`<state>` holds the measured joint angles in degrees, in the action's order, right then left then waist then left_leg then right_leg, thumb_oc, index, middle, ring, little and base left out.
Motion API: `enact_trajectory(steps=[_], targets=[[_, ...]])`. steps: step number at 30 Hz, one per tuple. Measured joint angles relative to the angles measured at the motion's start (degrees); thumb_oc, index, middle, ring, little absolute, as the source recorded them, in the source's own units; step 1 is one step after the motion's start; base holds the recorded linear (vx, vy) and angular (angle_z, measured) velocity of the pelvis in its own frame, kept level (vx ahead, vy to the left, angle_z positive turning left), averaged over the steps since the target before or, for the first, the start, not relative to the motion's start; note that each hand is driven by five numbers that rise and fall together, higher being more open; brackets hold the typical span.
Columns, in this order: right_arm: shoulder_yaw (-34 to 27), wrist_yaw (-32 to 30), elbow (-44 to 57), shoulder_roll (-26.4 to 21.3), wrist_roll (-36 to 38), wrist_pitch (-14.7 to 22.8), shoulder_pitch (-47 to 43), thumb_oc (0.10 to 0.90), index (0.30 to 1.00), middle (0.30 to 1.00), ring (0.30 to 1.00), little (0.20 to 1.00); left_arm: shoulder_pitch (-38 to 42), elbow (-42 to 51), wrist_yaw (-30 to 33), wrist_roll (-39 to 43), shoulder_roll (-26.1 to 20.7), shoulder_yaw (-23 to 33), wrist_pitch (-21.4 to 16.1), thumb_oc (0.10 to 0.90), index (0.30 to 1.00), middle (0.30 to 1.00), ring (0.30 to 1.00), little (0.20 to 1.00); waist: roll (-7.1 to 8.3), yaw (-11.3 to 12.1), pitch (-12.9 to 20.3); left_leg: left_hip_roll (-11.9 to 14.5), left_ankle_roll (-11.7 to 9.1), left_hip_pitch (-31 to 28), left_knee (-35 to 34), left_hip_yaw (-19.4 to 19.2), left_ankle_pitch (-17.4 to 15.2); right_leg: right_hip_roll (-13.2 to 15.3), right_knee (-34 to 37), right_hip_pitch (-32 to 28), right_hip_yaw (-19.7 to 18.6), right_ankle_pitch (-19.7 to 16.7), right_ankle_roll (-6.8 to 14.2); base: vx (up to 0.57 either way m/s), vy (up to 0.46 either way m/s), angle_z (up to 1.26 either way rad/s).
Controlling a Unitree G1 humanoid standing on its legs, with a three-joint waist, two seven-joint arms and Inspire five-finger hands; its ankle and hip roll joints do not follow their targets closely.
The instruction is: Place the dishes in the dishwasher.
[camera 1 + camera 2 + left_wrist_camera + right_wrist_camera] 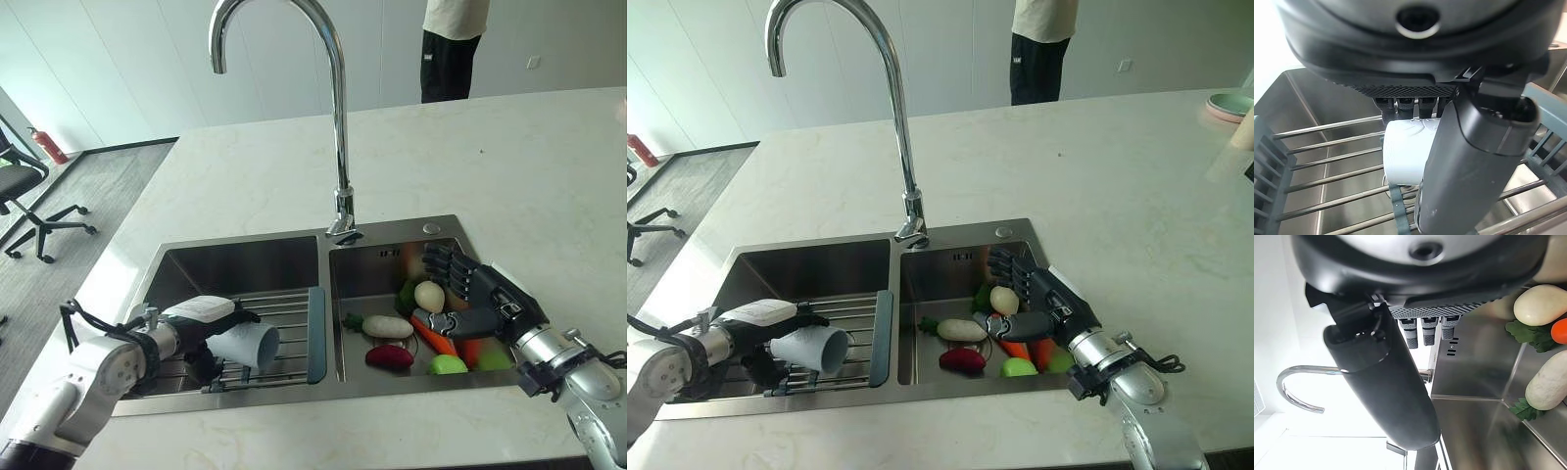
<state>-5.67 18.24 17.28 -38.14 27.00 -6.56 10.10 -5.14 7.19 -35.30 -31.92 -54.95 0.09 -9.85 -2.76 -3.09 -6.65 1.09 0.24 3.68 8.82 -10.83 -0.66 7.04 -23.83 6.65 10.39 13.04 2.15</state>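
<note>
A white cup [247, 345] lies on its side over the wire rack [291, 311] in the sink's left basin. My left hand [204, 313] is open around the cup, with the fingers behind it and the thumb [1469, 161] across its front. My right hand [487, 292] hovers open in the right basin, just above and to the right of the toy vegetables, holding nothing. In the right wrist view its thumb [1386, 382] stands apart from the straight fingers [1430, 330].
The right basin holds a white radish [387, 326], a pale potato [429, 296], a carrot [437, 339], a purple eggplant [389, 356] and green pieces [448, 364]. A tall tap [339, 127] rises behind the divider. A person [451, 49] stands beyond the counter. A plate [1229, 103] sits far right.
</note>
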Motion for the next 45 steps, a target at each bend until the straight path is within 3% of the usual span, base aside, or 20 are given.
enact_trajectory(steps=[15,16,17,18,19,20,21,22,33,45], targets=[[0.39,0.01,0.00,0.19,-0.06,0.01,-0.01,0.800,0.900,0.900,0.900,0.900,0.03,-2.72,0.12,-0.36,0.75,-0.66,1.63,0.800,0.900,0.900,0.900,0.900,0.00,-0.05,0.00,0.06,0.00,-0.20,0.01,-0.15,0.00,-0.08,0.00,-0.12,-0.17,-0.05,0.01,0.00,0.000,0.00],[0.40,0.01,0.00,0.19,-0.06,0.01,-0.01,0.800,0.900,0.900,0.900,0.900,0.09,-2.72,0.38,-0.35,1.11,-0.87,2.24,0.778,0.867,0.867,0.867,0.867,0.00,-0.04,0.00,0.06,0.00,-0.22,0.01,-0.16,0.00,-0.10,0.00,-0.14,-0.18,-0.05,0.01,0.00,0.000,0.00],[0.41,0.01,0.00,0.19,-0.06,0.01,-0.01,0.800,0.900,0.900,0.900,0.900,0.30,-3.29,1.32,-0.34,2.02,-1.01,2.67,0.645,0.667,0.667,0.667,0.667,0.01,-0.08,0.00,0.06,0.00,-0.24,0.03,-0.19,0.00,-0.13,0.01,-0.13,-0.21,-0.08,0.03,0.00,0.000,0.00],[0.44,0.01,-0.02,0.20,-0.07,0.01,-0.02,0.800,0.900,0.900,0.900,0.900,1.00,-3.99,1.59,-0.28,2.40,-1.75,3.19,0.645,0.667,0.667,0.667,0.667,0.01,-0.07,0.00,0.06,0.00,-0.27,0.06,-0.19,0.00,-0.15,0.01,-0.15,-0.21,-0.09,0.03,0.00,0.000,0.00],[0.50,0.01,-0.10,0.20,-0.08,0.01,-0.06,0.800,0.900,0.900,0.900,0.900,2.13,-4.81,2.44,-0.25,2.60,-2.95,3.69,0.563,0.545,0.545,0.545,0.545,0.00,-0.05,0.01,0.08,0.00,-0.32,0.08,-0.19,0.00,-0.16,0.00,-0.21,-0.23,-0.11,0.03,0.00,0.000,0.00],[0.67,0.02,-0.10,0.20,-0.09,0.02,-0.13,0.800,0.900,0.900,0.900,0.900,2.56,-4.91,3.02,-0.25,2.72,-3.10,4.14,0.522,0.484,0.484,0.484,0.484,0.01,-0.02,0.00,0.11,0.00,-0.33,0.09,-0.20,-0.01,-0.18,0.00,-0.22,-0.23,-0.11,0.03,0.00,0.000,0.00],[0.87,0.02,-0.10,0.20,-0.12,0.04,-0.26,0.800,0.900,0.900,0.900,0.900,3.01,-5.02,3.51,-0.28,2.78,-3.33,4.93,0.428,0.342,0.342,0.342,0.342,0.02,0.00,0.00,0.15,-0.01,-0.34,0.09,-0.23,-0.01,-0.21,0.00,-0.22,-0.26,-0.13,0.06,0.00,0.000,0.00],[1.21,0.00,-0.10,0.20,-0.30,0.04,-0.52,0.800,0.900,0.900,0.900,0.900,3.37,-5.47,3.52,-0.28,3.08,-3.44,5.32,0.400,0.300,0.300,0.300,0.300,0.02,-0.08,0.00,0.17,-0.01,-0.35,0.08,-0.27,-0.01,-0.22,0.00,-0.21,-0.28,-0.15,0.06,-0.01,-0.001,-0.03],[2.33,0.38,-0.19,1.93,-2.26,0.08,-1.20,0.800,0.900,0.900,0.900,0.900,4.22,-7.16,8.70,-0.01,6.99,-4.62,7.29,0.400,0.300,0.300,0.300,0.300,0.12,-0.14,0.00,0.81,-0.20,-0.54,0.33,-0.61,-0.09,-0.59,-0.02,-0.29,-0.41,-0.23,0.10,0.00,-0.001,-0.02],[2.32,0.52,-0.24,2.11,-4.07,0.15,-1.18,0.800,0.900,0.900,0.900,0.900,2.96,-7.12,12.39,2.52,6.98,-4.28,6.73,0.400,0.300,0.300,0.300,0.300,0.63,-0.01,-0.12,0.82,-0.20,-0.53,0.34,-0.69,-0.09,-0.59,-0.01,-0.28,-0.42,-0.33,-0.04,0.00,0.000,0.00]])
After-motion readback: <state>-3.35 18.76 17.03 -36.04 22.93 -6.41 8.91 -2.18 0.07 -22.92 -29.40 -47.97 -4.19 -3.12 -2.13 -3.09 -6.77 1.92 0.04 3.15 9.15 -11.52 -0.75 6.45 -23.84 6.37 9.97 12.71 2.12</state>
